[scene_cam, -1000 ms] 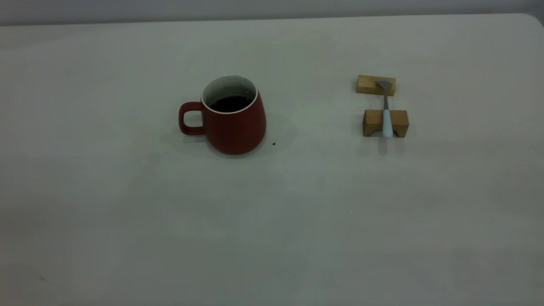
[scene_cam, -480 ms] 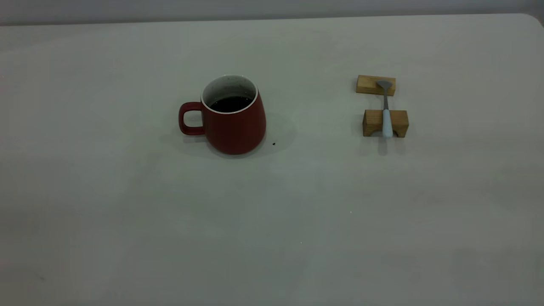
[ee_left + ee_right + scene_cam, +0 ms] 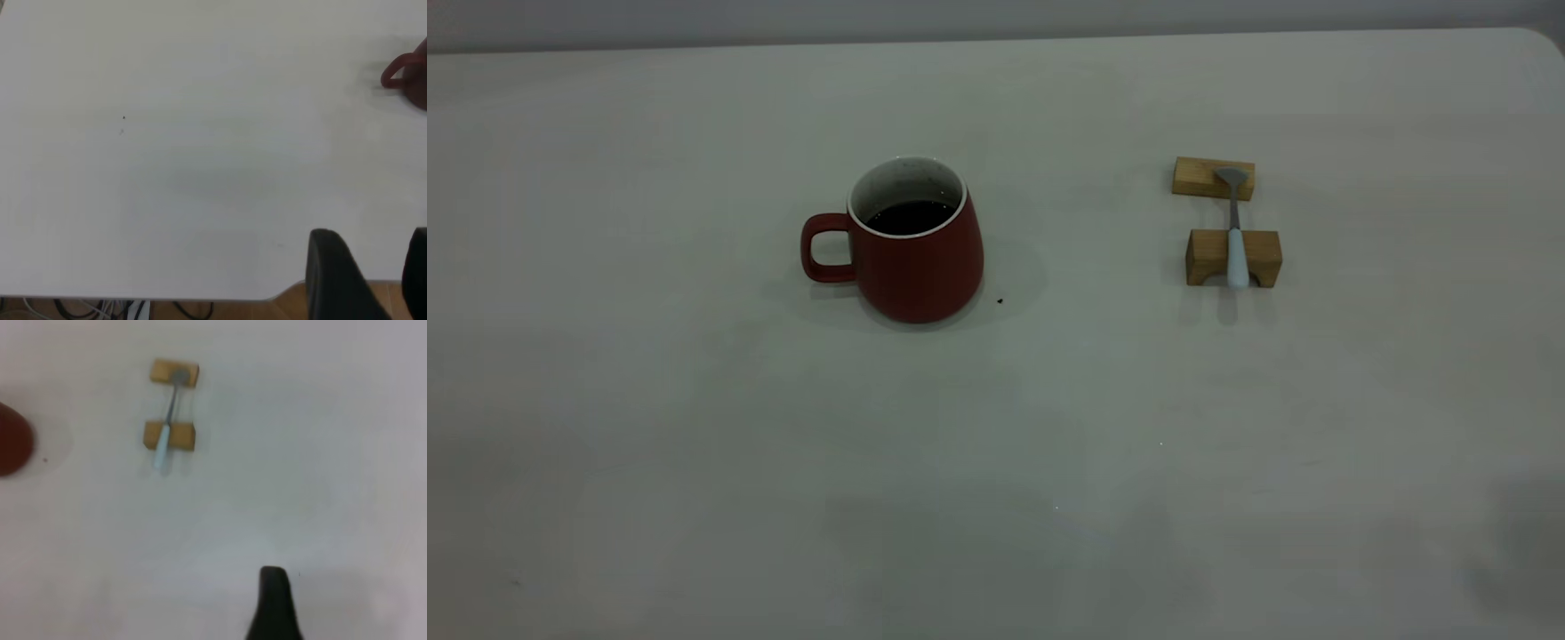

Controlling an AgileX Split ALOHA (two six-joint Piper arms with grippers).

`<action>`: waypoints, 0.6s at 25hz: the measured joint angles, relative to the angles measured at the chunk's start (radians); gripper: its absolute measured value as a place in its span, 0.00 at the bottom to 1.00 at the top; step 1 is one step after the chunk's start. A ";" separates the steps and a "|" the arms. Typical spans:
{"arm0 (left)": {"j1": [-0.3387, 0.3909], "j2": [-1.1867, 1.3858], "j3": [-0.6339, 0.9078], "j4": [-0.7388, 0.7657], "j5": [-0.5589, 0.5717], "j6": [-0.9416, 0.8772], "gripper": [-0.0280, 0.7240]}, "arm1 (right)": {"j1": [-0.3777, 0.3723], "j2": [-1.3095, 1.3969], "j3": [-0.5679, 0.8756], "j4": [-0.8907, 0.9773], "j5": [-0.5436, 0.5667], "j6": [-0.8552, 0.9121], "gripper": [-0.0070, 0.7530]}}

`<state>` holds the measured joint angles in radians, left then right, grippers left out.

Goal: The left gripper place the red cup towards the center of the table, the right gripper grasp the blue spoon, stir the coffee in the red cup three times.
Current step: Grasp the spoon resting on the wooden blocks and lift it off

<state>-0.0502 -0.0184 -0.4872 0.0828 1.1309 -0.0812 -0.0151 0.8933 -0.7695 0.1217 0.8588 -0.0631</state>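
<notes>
Essentially unchanged from a second ago, save a faint shadow entering at lower right of the exterior view; by that, a step just begun. Left to right: left gripper (image 3: 373, 280) well short of red cup (image 3: 914, 244), jaws half open, empty; coffee (image 3: 911, 216) inside; blue spoon (image 3: 1236, 240) bridging two wooden blocks (image 3: 1209, 256); right gripper (image 3: 273, 603) well apart, empty, jaw opening impossible to tell.

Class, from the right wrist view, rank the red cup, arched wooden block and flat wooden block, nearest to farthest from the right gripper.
1. arched wooden block, supporting the blue spoon
2. flat wooden block, just beyond it
3. red cup, toward the left arm
</notes>
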 joint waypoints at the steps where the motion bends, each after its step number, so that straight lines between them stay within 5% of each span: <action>1: 0.000 0.000 0.000 0.000 0.000 0.000 0.47 | 0.000 0.078 -0.010 0.015 -0.024 -0.012 0.88; 8: 0.000 0.000 0.000 0.000 0.000 0.000 0.47 | 0.092 0.555 -0.103 0.111 -0.203 -0.112 0.90; 15: 0.000 0.000 0.000 0.000 0.000 0.000 0.47 | 0.189 0.949 -0.262 0.118 -0.267 -0.123 0.90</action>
<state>-0.0502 -0.0187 -0.4872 0.0828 1.1309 -0.0812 0.1744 1.8420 -1.0320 0.2402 0.5917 -0.1866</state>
